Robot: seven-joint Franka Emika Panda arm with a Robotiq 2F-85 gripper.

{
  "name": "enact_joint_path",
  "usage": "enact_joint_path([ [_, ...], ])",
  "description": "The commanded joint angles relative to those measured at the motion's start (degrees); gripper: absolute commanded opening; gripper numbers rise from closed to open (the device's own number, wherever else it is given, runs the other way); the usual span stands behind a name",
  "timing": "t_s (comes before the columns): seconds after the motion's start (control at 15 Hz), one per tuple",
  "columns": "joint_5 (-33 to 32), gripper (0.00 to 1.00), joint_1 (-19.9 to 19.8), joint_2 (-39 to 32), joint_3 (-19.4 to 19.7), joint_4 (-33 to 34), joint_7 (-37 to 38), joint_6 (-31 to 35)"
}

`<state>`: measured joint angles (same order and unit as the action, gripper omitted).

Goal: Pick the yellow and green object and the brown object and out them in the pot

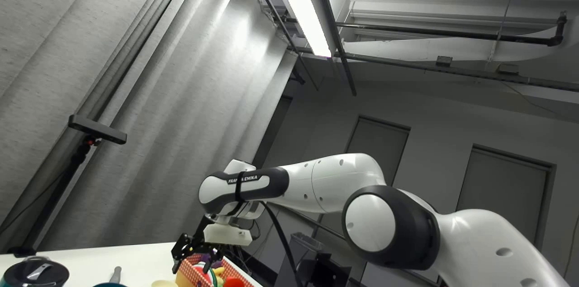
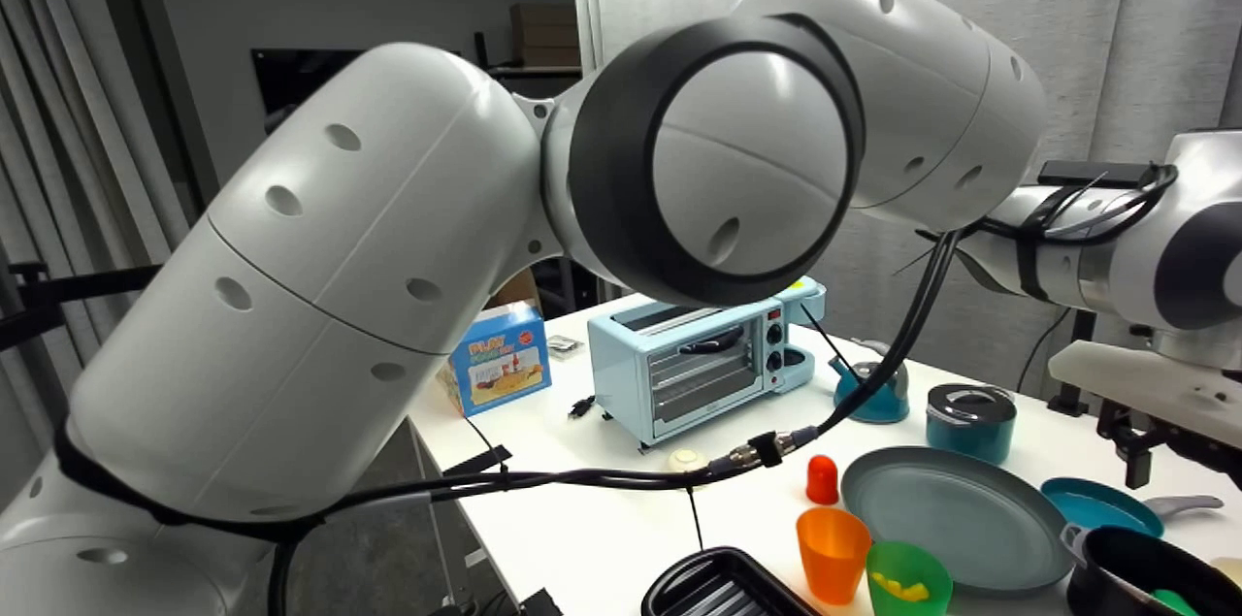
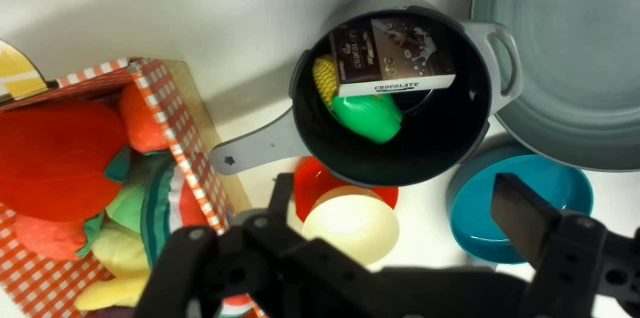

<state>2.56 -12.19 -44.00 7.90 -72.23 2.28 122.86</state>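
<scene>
First, one gripper (image 3: pixel 395 188) — jaws spread wide apart. One pot (image 3: pixel 435 160), dark inside, grey-handled, holds both items: corn (image 3: pixel 369 120), yellow and green, on the side toward the checked basket (image 3: pixel 177 137); chocolate box (image 3: pixel 400 57), brown, white-sided, lying partly over the corn. Basket contents: plush produce (image 3: pixel 55 157), red, yellow and green. Also near the pot: a cream bowl (image 3: pixel 352 228), overlapping a red dish (image 3: pixel 311 183); a teal pan (image 3: pixel 545 188); a grey plate (image 3: pixel 575 82). In an exterior view — one pale blue oven (image 2: pixel 621 383), well apart from the pot.
</scene>
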Motion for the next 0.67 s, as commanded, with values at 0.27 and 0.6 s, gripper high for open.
enact_joint_path([
  [0.27,0.7,1.0,-1.7,9.5,-0.4,-11.6,-2.3,-0.7],
  [0.6,0.9,1.0,-3.1,15.9,0.0,-21.0,-4.7,0.6],
])
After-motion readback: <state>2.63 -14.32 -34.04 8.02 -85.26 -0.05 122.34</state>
